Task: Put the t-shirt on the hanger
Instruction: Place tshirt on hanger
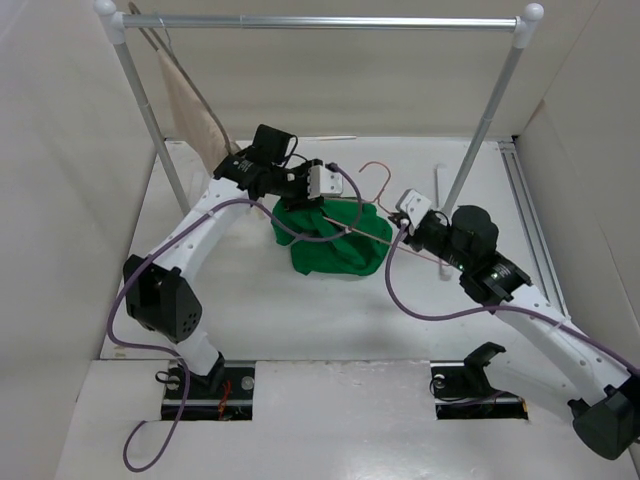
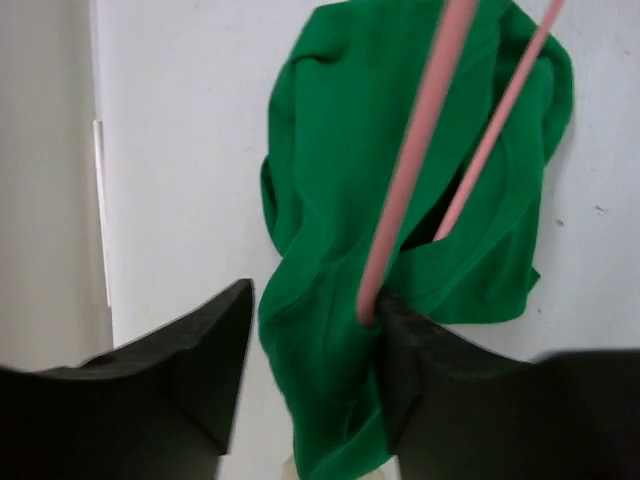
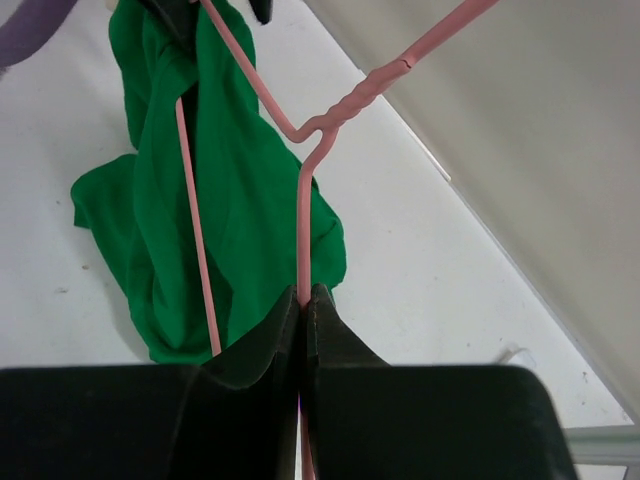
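Slippage at the right gripper [image 3: 304, 300] is the first worry. Its two black fingers are pressed together on a thin pink wire hanger [image 3: 300, 215], pinching one bare strand just below the twisted neck. So slim a wire could, I judge, swivel or slide in that pinch once the cloth's weight pulls on it. Beyond those fingertips the frame reaches toward the other arm. A bright green soft cloth t-shirt [image 3: 250, 190] is bunched about its far part, and one strand appears to pass inside the cloth. The lower folds seem to rest on the white table [image 3: 420, 260] below.

The left gripper [image 2: 315, 300] has its jaws apart. Green cloth lies in the gap, nearer the right-hand finger, and the wire's end touches that finger's inner edge. A sliver of table shows between the cloth and the other finger, so nothing is clamped. If the jaws close here, they may take wire and cloth together, pinning the shirt to the frame rather than drawing it along. They might equally catch a single fold, leaving the t-shirt on one shoulder only, ready to slump off.

Farther out, a purple cable [image 1: 305, 238] loops beneath the left wrist across the cloth, where it could snag fabric or wire.
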You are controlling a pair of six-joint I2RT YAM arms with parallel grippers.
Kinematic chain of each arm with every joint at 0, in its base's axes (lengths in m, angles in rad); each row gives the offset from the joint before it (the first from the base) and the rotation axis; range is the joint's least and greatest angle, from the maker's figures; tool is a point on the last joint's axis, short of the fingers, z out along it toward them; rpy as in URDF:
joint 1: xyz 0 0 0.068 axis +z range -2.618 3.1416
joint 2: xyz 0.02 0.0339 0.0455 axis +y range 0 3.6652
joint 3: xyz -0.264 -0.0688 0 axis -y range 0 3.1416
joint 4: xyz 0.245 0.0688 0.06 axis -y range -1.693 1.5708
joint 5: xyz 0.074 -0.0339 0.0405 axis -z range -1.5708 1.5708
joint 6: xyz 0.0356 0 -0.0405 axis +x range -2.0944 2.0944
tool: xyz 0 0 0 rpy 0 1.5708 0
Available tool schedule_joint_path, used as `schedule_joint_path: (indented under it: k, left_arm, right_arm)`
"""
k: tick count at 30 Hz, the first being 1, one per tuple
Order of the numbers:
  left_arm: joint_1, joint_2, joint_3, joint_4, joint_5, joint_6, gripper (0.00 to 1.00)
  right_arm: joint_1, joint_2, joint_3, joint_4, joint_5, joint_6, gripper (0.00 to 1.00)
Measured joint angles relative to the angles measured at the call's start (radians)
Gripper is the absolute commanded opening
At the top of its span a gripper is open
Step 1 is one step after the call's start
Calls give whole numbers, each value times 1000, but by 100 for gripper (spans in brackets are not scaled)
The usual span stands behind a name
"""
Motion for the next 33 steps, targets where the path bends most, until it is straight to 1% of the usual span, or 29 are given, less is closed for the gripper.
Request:
schedule_joint_path:
  k: [1,3,4,5,6,9,14,15,16,19,24,26,28,29,30,31,32,33]
  left_arm:
    - [0,2,0,-16,0,9,37]
    - [-3,6,0,-51,4,33,23]
    - [-5,7,0,-67,6,41,9]
    - [-7,9,0,-79,9,47,3]
    - [-8,9,0,-93,14,61,0]
    - [-8,8,0,-138,31,87,0]
    - [8,8,-4,-174,64,87,0]
    - [11,8,-4,-179,71,82,6]
    - [13,7,-4,-185,76,74,10]
    - [5,5,-4,-185,113,52,15]
    - [-36,-8,-11,-158,174,31,15]
    - [-40,-17,-24,-151,179,26,10]
    - [-35,-21,-29,-145,179,23,9]
    - [-33,-22,-32,-143,176,23,10]
    - [-32,-23,-34,-138,170,22,15]
    - [-33,-23,-36,-134,163,18,22]
    - [-33,-23,-37,-132,159,12,33]
    - [-28,-23,-37,-131,159,3,49]
  right_arm:
    - [0,8,-3,6,-5,0,0]
    - [0,22,-9,17,-13,1,0]
    - [0,29,-11,25,-15,2,0]
    - [0,35,-13,32,-18,2,0]
    - [0,43,-15,42,-18,1,0]
    - [-4,61,-16,61,-18,-2,0]
    - [-5,100,-17,84,-27,-3,0]
    - [-5,107,-16,91,-27,-6,0]
    - [-6,123,-16,98,-27,-9,0]
    - [-10,171,-15,123,-34,-12,0]
    - [-6,262,-10,139,-66,-23,0]
    - [-6,281,-6,145,-78,-26,0]
    - [-3,292,0,151,-80,-29,0]
    - [-3,296,3,154,-83,-30,0]
    - [-1,300,7,156,-83,-31,0]
    - [0,303,8,158,-82,-32,0]
    - [2,306,8,162,-82,-32,0]
    - [4,308,8,166,-82,-33,0]
